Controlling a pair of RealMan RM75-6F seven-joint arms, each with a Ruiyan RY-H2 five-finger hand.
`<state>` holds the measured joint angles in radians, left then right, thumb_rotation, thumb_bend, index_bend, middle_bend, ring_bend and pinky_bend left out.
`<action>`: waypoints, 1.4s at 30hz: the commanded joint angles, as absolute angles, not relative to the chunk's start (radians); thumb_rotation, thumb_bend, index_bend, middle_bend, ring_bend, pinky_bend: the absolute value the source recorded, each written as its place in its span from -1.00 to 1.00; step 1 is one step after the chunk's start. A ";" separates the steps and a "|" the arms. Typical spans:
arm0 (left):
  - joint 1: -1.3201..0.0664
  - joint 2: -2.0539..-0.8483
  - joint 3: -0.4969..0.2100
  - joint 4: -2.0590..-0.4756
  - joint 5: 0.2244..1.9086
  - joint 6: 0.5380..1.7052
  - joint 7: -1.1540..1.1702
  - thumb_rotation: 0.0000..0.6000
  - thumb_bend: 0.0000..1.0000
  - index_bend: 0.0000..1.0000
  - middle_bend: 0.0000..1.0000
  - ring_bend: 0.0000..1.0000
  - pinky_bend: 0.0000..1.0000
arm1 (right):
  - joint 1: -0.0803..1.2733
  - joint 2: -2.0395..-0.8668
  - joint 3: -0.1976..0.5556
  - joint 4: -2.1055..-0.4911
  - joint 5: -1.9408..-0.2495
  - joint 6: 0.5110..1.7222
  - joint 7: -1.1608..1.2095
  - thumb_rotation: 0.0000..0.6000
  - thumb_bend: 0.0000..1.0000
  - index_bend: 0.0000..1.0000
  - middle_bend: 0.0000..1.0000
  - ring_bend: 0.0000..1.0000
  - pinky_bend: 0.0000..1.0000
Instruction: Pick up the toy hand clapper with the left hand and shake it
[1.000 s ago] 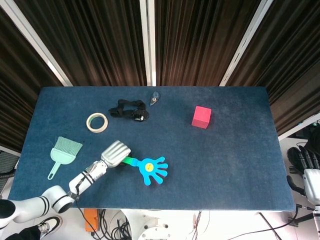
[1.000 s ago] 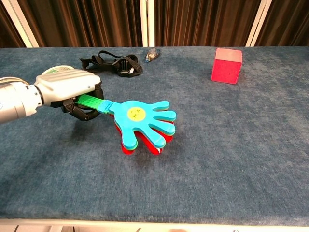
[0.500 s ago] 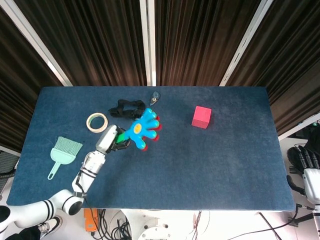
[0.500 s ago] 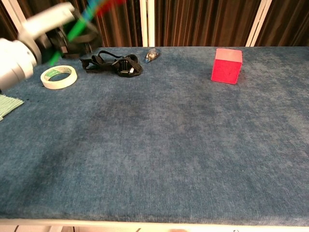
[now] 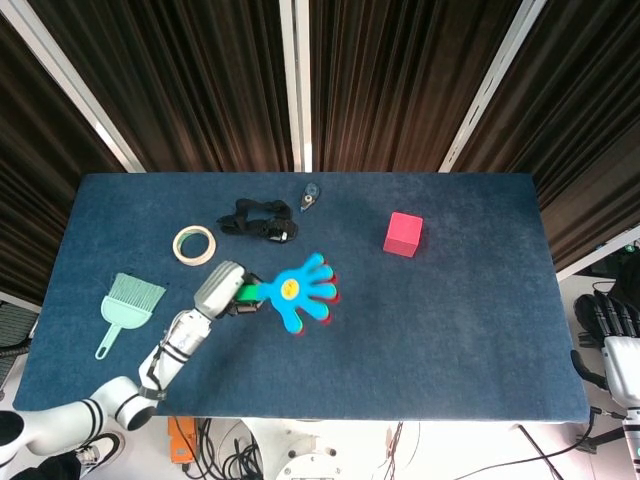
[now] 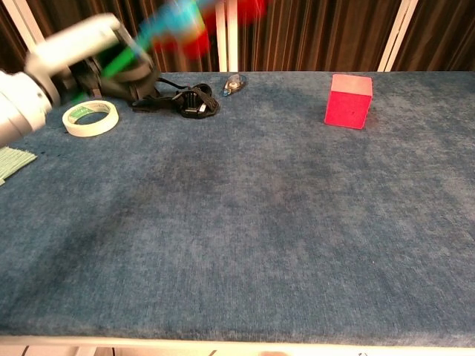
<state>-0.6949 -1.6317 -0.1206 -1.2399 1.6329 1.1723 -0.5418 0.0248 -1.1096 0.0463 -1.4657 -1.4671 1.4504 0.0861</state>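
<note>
- Head view: the left hand (image 5: 220, 290) clenches the green handle of the blue plastic hand-shaped toy clapper (image 5: 300, 292), held off the blue felt table (image 5: 450, 300).
- Chest view shows the clapper blurred, so it is probably mid-shake.
- Shake well: firm grasp, short wrist flicks, clear of the black strap (image 5: 257, 221).
- Right hand (image 5: 607, 320) hangs off-table, fingers uncertain.

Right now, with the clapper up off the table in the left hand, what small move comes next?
Probably a quick downward flick of the wrist. The left hand grips the toy hand clapper by its green handle, raised above the table and blurred in the chest view, so the shake looks underway and the grip sound.
</note>
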 commanded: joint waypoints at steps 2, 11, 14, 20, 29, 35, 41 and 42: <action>-0.795 -1.563 0.023 -1.196 1.708 0.922 -0.220 1.00 0.54 1.00 1.00 1.00 1.00 | 0.025 -1.110 0.046 -1.464 -1.467 1.450 0.089 1.00 -0.44 -1.00 -1.00 -1.00 -1.00; -0.779 -1.539 -0.035 -1.329 1.541 0.862 -0.177 1.00 0.52 1.00 1.00 1.00 1.00 | 0.021 -1.110 0.047 -1.449 -1.462 1.451 0.108 1.00 -0.44 -1.00 -1.00 -1.00 -1.00; -0.773 -1.542 -0.073 -1.353 1.496 0.881 -0.208 1.00 0.52 1.00 1.00 1.00 1.00 | 0.023 -1.115 0.046 -1.442 -1.458 1.443 0.111 1.00 -0.44 -1.00 -1.00 -1.00 -1.00; -0.745 -1.588 -0.156 -1.388 1.338 0.935 -0.096 1.00 0.39 1.00 1.00 1.00 1.00 | 0.026 -1.120 0.047 -1.438 -1.459 1.439 0.112 1.00 -0.44 -1.00 -1.00 -1.00 -1.00; -0.746 -1.580 -0.166 -1.452 1.178 0.890 0.084 0.78 -0.30 0.26 0.69 0.61 0.58 | 0.026 -1.121 0.045 -1.427 -1.455 1.431 0.123 1.00 -0.44 -1.00 -1.00 -1.00 -1.00; -0.726 -1.553 -0.185 -1.490 1.186 0.919 0.023 -0.03 -0.70 -1.00 -0.97 -0.98 -0.94 | 0.024 -1.119 0.046 -1.426 -1.457 1.437 0.128 1.00 -0.45 -1.00 -1.00 -1.00 -1.00; -0.698 -1.507 -0.173 -1.509 1.212 0.967 0.038 0.03 -0.75 -1.00 -1.00 -1.00 -1.00 | 0.023 -1.119 0.047 -1.427 -1.458 1.440 0.128 1.00 -0.45 -1.00 -1.00 -1.00 -1.00; -0.692 -1.497 -0.166 -1.514 1.221 0.978 0.050 0.03 -0.75 -1.00 -1.00 -1.00 -1.00 | 0.023 -1.119 0.047 -1.428 -1.459 1.441 0.127 1.00 -0.45 -1.00 -1.00 -1.00 -1.00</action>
<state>-0.7030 -1.5107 -0.1738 -1.5039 1.2089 0.9647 0.0360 0.0233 -1.1188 0.0469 -1.4277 -1.4591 1.4409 0.1275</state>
